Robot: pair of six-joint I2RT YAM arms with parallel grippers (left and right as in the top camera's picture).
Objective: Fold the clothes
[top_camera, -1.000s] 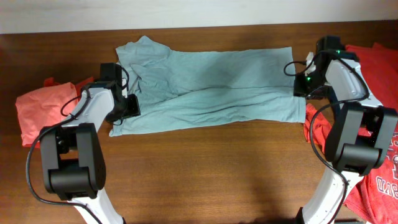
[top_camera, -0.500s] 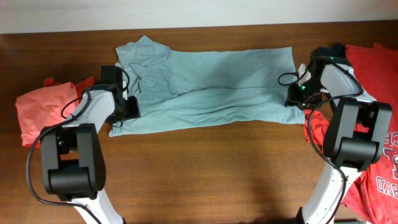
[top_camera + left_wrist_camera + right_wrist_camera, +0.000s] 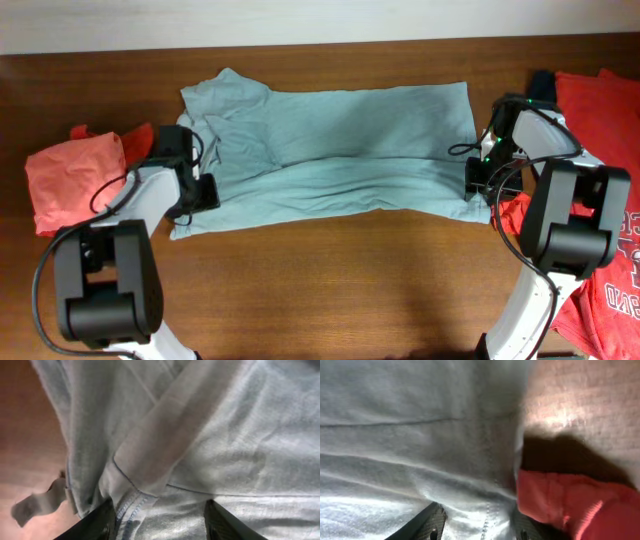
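Note:
A light teal shirt (image 3: 340, 150) lies spread across the middle of the wooden table, with its front part folded over. My left gripper (image 3: 200, 190) is at the shirt's left end near the front corner. In the left wrist view its fingers (image 3: 159, 510) are apart and pressed down on the shirt (image 3: 225, 435), with a stitched hem between them. My right gripper (image 3: 478, 178) is at the shirt's right edge. In the right wrist view its fingers (image 3: 477, 515) are apart on the shirt (image 3: 420, 420), astride its seam.
A red-orange garment (image 3: 70, 175) lies bunched at the left of the table. A pile of red clothes (image 3: 600, 200) lies at the right, and its edge (image 3: 560, 505) touches the shirt by my right gripper. A dark cloth (image 3: 540, 78) shows at the back right.
Both grippers moved toward the front of the table, the right one along the shirt's right edge. The shirt's front edge and left end shifted frontward with them.

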